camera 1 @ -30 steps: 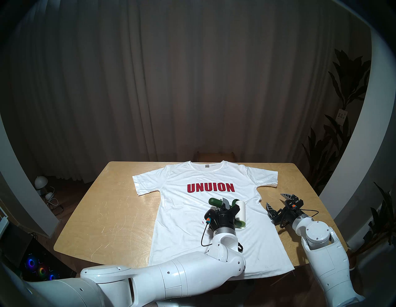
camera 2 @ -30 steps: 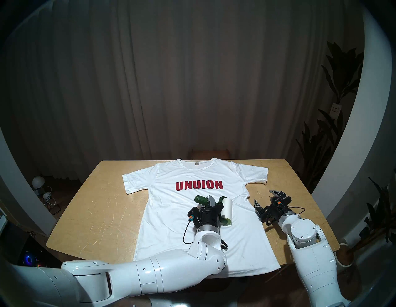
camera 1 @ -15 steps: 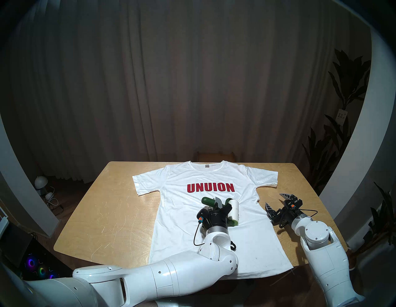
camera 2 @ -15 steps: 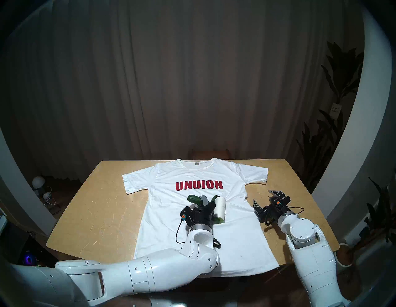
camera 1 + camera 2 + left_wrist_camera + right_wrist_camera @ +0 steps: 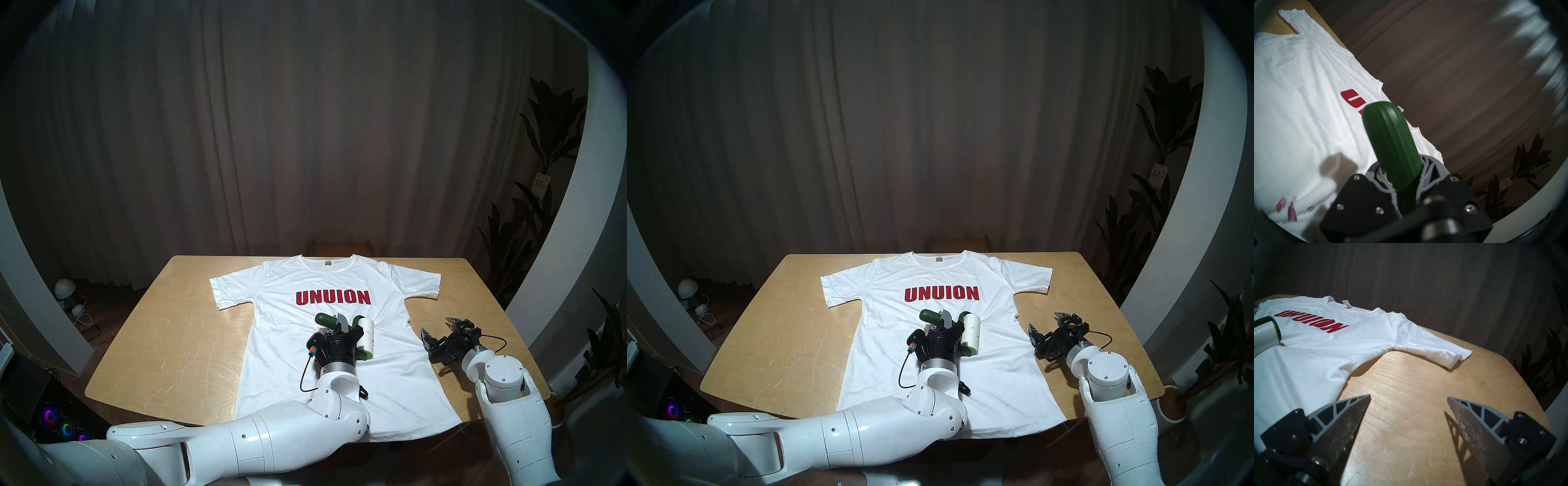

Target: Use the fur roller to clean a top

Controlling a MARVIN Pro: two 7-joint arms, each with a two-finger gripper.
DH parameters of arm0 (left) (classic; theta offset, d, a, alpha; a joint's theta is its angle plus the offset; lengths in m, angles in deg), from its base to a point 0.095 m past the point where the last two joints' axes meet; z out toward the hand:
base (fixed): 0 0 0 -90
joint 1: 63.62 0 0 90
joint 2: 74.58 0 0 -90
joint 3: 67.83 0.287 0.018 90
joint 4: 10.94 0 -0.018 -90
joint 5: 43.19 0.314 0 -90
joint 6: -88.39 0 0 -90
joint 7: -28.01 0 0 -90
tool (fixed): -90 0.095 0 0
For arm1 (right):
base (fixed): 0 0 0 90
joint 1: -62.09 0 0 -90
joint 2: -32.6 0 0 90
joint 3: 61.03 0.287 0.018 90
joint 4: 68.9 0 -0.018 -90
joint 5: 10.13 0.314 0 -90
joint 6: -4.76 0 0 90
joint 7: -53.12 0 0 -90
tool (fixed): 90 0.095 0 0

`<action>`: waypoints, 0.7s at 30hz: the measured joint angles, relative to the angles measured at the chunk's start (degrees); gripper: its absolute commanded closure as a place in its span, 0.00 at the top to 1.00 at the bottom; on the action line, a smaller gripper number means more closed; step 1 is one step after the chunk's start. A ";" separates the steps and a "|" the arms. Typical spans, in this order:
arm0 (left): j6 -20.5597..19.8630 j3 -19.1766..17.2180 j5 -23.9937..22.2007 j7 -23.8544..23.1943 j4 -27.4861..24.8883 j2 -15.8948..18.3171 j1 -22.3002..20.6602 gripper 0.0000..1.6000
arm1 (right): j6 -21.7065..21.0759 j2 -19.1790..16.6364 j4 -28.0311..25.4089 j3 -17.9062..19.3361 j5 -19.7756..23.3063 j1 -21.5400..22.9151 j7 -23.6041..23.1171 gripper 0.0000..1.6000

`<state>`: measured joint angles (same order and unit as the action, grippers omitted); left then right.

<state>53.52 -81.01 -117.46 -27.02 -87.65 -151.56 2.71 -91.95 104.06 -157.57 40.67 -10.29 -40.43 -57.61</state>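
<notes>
The top (image 5: 285, 359), a white T-shirt with red "UNUION" lettering, lies flat on the wooden table (image 5: 169, 339), neck at the far edge. My left gripper (image 5: 341, 325) is shut on the fur roller's dark green handle (image 5: 1390, 144), just below the lettering. The roller's white roll (image 5: 368, 337) lies on the shirt's belly, right of the gripper. Small pink scraps (image 5: 1290, 210) sit on the cloth in the left wrist view. My right gripper (image 5: 439, 326) is open and empty, low over bare table just right of the shirt's side seam; its fingers (image 5: 1349, 414) frame wood.
The shirt's hem hangs over the table's near edge under my left forearm. A chair back (image 5: 341, 246) stands behind the far edge. Plants (image 5: 543, 135) stand at the right, and a small lamp (image 5: 64, 288) with cables lies on the floor at the left.
My left arm has slid the roller leftward across the shirt's belly. My right gripper has dropped lower and turned flatter over the table, still open.
</notes>
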 measured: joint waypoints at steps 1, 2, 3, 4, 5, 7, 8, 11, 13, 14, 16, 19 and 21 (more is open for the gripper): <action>0.00 0.00 0.18 0.08 0.01 0.00 0.03 0.00 | -0.18 0.05 -0.10 0.09 0.08 -0.08 0.06 1.00; 0.00 0.00 0.43 0.08 0.02 0.02 0.08 0.00 | -0.33 0.12 -0.20 0.21 0.17 -0.17 0.17 1.00; 0.00 0.00 0.55 0.05 0.02 0.04 0.11 0.00 | -0.35 0.16 -0.23 0.26 0.22 -0.22 0.23 1.00; 0.00 -0.08 0.82 -0.13 0.00 0.10 0.21 0.00 | -0.36 0.22 -0.26 0.34 0.30 -0.28 0.32 1.00; 0.00 -0.25 1.06 -0.38 -0.10 0.20 0.35 0.00 | -0.35 0.29 -0.27 0.41 0.40 -0.33 0.42 1.00; -0.02 -0.58 1.44 -0.76 -0.45 0.42 0.61 0.00 | -0.17 0.41 -0.19 0.52 0.59 -0.39 0.56 1.00; -0.04 -0.76 1.66 -0.95 -0.67 0.58 0.78 0.00 | 0.17 0.50 0.03 0.65 0.81 -0.39 0.60 1.00; -0.06 -0.97 1.99 -1.26 -1.00 0.88 1.11 0.00 | 1.21 0.71 0.99 1.24 1.82 -0.15 0.59 1.00; -0.06 -1.05 2.10 -1.41 -1.01 0.94 1.22 0.00 | 1.47 0.84 1.55 1.65 2.45 0.10 0.52 1.00; -0.06 -1.10 2.13 -1.49 -1.00 0.94 1.29 0.00 | 1.53 0.93 1.87 1.94 2.89 0.29 0.50 1.00; -0.05 -1.20 2.18 -1.66 -0.80 0.94 1.37 0.00 | 1.52 1.08 2.35 2.56 3.62 0.66 0.51 1.00; -0.03 -1.37 2.26 -1.92 -0.35 0.82 1.42 0.00 | 1.45 1.26 2.29 3.20 4.44 1.32 0.59 1.00; -0.02 -1.49 2.27 -2.09 -0.13 0.67 1.44 0.00 | 1.23 1.40 1.84 3.49 5.06 1.90 0.60 1.00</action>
<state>53.50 -82.50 -115.19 -29.11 -87.79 -150.88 4.15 -90.72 105.45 -155.73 44.16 -5.23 -38.54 -57.01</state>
